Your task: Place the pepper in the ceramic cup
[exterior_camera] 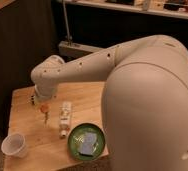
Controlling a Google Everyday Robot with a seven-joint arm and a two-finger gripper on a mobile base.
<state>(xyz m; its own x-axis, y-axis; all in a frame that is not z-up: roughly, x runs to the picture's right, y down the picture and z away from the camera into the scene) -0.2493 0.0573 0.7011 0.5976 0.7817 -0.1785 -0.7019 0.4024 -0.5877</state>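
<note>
The pepper (45, 107) shows as a small orange-red spot at the tip of my gripper (43, 111), well above the wooden table (24, 107), left of centre. The gripper hangs down from the white arm's wrist and is shut on the pepper. The ceramic cup (13, 145), small, white and upright, stands near the table's front left corner, down and to the left of the gripper and apart from it. My arm's big white body fills the right half of the view and hides the table's right side.
A white bottle-like tube (65, 119) lies just right of the gripper. A green round plate (76, 149) with a pale blue item on it sits at the front edge. A dark cabinet stands behind and to the left.
</note>
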